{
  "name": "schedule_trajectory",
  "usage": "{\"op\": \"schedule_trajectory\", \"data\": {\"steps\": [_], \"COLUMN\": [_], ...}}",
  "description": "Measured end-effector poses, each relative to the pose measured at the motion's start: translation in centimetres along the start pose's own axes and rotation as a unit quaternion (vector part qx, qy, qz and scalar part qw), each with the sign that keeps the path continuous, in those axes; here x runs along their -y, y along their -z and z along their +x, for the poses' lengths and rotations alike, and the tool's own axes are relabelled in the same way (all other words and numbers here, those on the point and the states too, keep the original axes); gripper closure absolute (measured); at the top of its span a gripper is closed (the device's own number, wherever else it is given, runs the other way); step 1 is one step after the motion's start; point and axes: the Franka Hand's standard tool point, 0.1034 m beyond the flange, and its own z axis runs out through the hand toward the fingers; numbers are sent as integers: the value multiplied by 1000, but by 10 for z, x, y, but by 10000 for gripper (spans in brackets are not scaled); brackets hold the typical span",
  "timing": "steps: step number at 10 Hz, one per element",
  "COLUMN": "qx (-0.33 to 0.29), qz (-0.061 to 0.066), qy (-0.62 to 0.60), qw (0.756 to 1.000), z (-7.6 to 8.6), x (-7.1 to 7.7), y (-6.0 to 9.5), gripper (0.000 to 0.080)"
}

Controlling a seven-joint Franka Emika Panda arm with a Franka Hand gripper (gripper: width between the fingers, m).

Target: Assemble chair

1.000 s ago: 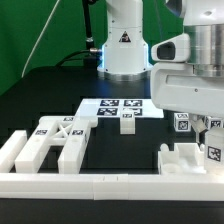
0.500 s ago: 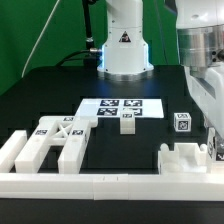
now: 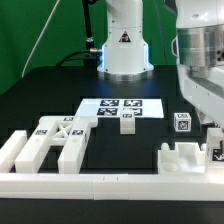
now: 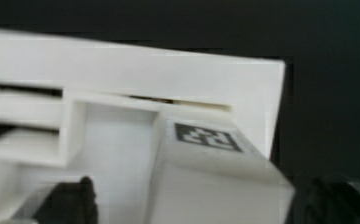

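Chair parts lie in two groups. A white tagged piece with slots (image 3: 186, 158) lies at the exterior view's right. Bars and blocks (image 3: 52, 142) lie at its left. A small pegged block (image 3: 127, 123) and a tagged cube (image 3: 182, 122) sit mid-table. My gripper (image 3: 214, 138) is low over the right-hand piece's far right end. In the wrist view my gripper (image 4: 195, 200) straddles a white bar with a tag (image 4: 207, 137). Its dark fingers (image 4: 65, 196) stand wide on either side of the bar. A narrow gap shows on one side.
The marker board (image 3: 120, 106) lies flat in the middle, in front of the robot base (image 3: 124, 45). A long white border rail (image 3: 100, 184) runs along the table's front edge, close in front of the chair parts.
My hand has turned. It still sits low at the right-hand piece's end. The tagged white bar there has turned; the other parts have not moved.
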Motion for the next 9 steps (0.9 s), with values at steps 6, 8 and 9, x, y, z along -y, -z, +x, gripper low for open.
{"op": "schedule_trajectory", "data": {"steps": [6, 8, 9], "qx": [-11, -14, -14], "qz": [0, 0, 0], "qy": [351, 389, 386], "qw": [936, 921, 922], "z": [-4, -2, -2], "x": [1, 2, 2], "y": [-6, -6, -6], "gripper": [150, 150, 274]}}
